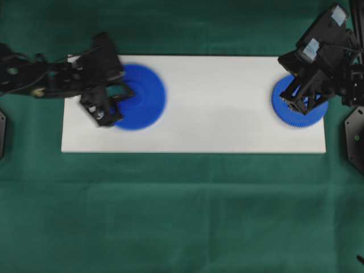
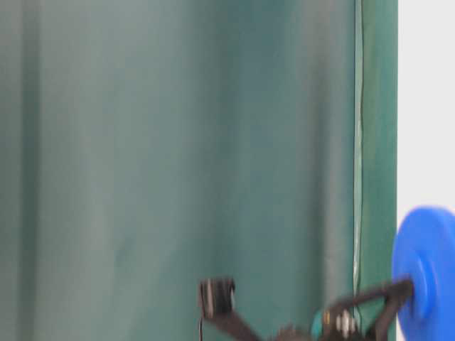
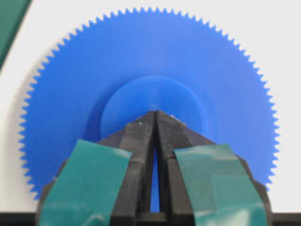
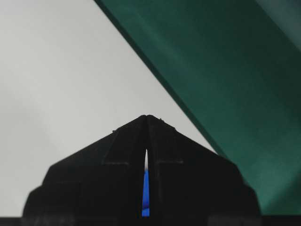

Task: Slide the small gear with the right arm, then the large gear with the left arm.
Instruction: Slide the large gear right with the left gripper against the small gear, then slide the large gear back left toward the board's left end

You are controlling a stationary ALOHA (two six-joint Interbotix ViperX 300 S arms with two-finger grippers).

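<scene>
A white rectangular board (image 1: 216,108) lies flat on a bench draped in dark green cloth (image 1: 182,216), seen from overhead. Two bright blue toothed gears rest on the board, well apart, one at each end.

The large gear (image 1: 139,96) sits near the board's left end, its outline blurred in the overhead view. The left arm (image 1: 51,77), black with teal-green parts, reaches in from the left edge, and its end effector (image 1: 126,94) is over the gear's left half. In the left wrist view the two fingers are clenched together, tips meeting in a point on the gear's raised round hub (image 3: 153,101), with only a thin slit between them lower down; nothing is grasped between them. Teal tape (image 3: 84,183) covers the fingers' outer faces.

The small gear (image 1: 300,111) lies at the board's right end, close to the right edge. The right arm (image 1: 321,51), black with pale tags, comes in from the upper right corner, and its end effector (image 1: 298,102) is above the gear, covering much of it. In the right wrist view its fingers are likewise clenched to a point, holding nothing, with a sliver of blue showing through the narrow slit between them.
</scene>
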